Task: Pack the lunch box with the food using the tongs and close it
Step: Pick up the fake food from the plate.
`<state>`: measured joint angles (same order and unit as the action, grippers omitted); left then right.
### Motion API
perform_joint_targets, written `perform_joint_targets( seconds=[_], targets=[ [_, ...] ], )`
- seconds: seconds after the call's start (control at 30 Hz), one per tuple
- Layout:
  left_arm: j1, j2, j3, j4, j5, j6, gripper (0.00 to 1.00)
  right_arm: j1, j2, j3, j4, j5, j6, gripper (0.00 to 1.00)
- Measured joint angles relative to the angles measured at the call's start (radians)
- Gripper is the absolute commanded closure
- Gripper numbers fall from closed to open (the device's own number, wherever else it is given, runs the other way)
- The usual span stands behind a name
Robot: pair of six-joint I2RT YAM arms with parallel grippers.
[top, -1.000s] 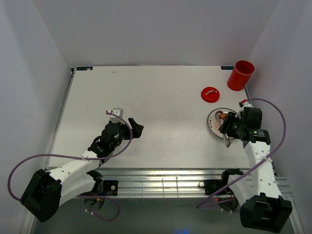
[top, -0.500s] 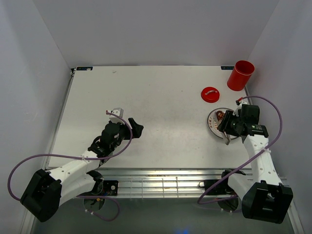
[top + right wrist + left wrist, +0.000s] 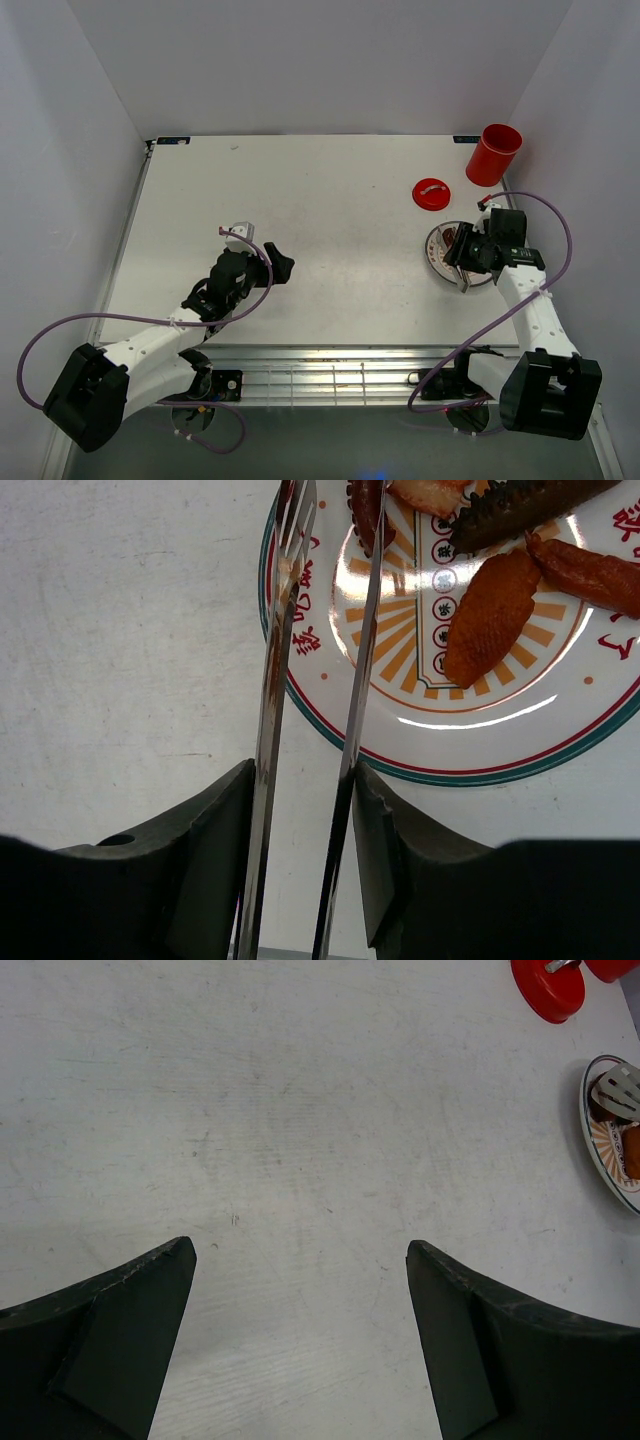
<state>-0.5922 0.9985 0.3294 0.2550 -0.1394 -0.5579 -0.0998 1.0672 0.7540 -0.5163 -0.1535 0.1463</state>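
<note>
My right gripper (image 3: 305, 775) is shut on the tongs (image 3: 275, 680), a pad pressed against each silver arm. The tongs' tips reach over the far-left part of the orange-patterned plate (image 3: 560, 760), around a dark reddish piece at the top edge of the view. On that plate lies the food: an orange-brown piece (image 3: 490, 615), a dark strip (image 3: 520, 505) and a reddish strip (image 3: 590, 575). The red lunch box (image 3: 494, 154) stands upright at the far right corner, its lid (image 3: 431, 193) flat on the table beside it. My left gripper (image 3: 300, 1250) is open over bare table.
The plate (image 3: 437, 250) sits close to the table's right edge, with the right arm's purple cable looping beside it. White walls enclose the table at the back and on both sides. The left arm (image 3: 230, 280) rests at the table's near left.
My right gripper has shifted a little forward and to the left along the plate, and the tongs' arms have been squeezed slightly closer. The left arm has not moved.
</note>
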Motion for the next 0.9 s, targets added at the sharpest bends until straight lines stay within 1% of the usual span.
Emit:
perform_joint_targets(
  seconds=[0.37, 0.9],
  targets=[
    [0.0, 0.0, 0.001, 0.0, -0.003, 0.0, 0.03, 0.002, 0.003, 0.0, 0.01, -0.006, 0.002, 0.54],
    [0.0, 0.002, 0.001, 0.0, -0.004, 0.0, 0.03, 0.003, -0.016, 0.0, -0.047, 0.031, 0.017, 0.54]
  ],
)
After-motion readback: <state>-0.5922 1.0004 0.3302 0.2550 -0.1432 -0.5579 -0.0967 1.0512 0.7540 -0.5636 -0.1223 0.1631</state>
